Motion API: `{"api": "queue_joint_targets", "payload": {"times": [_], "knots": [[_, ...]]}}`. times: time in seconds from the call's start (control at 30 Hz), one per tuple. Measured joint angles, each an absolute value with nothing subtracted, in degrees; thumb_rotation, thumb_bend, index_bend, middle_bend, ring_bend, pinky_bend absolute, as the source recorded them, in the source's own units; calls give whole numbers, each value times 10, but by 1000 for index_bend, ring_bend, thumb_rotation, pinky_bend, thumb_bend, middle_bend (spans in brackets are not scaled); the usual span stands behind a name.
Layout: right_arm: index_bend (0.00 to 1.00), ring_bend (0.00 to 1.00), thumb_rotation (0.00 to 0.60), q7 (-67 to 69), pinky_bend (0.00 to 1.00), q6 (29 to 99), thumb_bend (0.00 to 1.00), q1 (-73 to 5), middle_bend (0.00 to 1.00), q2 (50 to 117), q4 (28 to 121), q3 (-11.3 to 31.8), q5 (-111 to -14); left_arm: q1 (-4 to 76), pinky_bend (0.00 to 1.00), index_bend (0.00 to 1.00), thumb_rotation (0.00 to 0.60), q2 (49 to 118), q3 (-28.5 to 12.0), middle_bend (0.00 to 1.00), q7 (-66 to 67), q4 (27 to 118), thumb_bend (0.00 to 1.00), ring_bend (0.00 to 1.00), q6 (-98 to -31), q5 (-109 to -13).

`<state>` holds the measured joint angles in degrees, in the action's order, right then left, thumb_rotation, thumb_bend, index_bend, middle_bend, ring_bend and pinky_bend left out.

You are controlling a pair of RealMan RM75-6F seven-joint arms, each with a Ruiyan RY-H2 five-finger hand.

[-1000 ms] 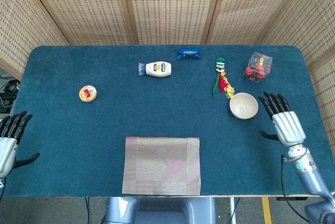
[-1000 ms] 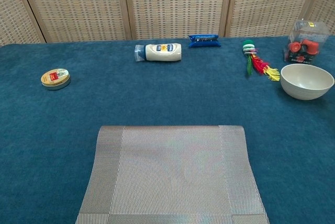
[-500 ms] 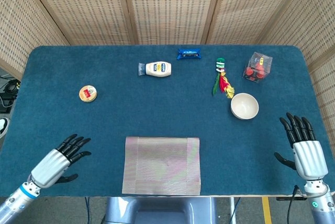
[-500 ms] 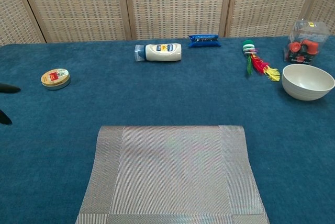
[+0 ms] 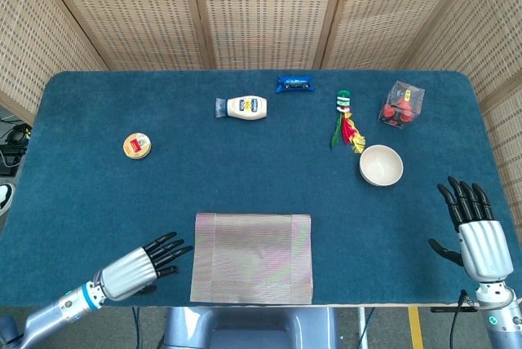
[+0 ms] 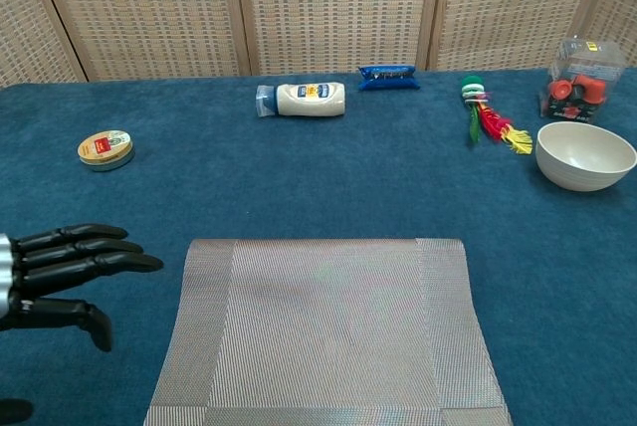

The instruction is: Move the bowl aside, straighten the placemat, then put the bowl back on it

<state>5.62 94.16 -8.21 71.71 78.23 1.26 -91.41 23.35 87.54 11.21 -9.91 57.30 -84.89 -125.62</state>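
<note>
The left hand [image 5: 134,270], fingers spread and holding nothing, sits just at nine o'clock of the placemat [image 5: 253,257], fingertips aimed toward its left edge.

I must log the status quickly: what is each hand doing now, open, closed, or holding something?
Left hand: open, holding nothing, beside the placemat.
Right hand: open, holding nothing, apart from the bowl.
</note>
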Motion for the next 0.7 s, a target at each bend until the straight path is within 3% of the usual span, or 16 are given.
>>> {"api": "queue_joint_targets", "payload": {"times": [0.7], "knots": [[53,0,600,62,0,932,0,-77,0,717,779,27,-914,305,0,350,600,934,145,0,-45,591,0,0,-779,-1262]]}}
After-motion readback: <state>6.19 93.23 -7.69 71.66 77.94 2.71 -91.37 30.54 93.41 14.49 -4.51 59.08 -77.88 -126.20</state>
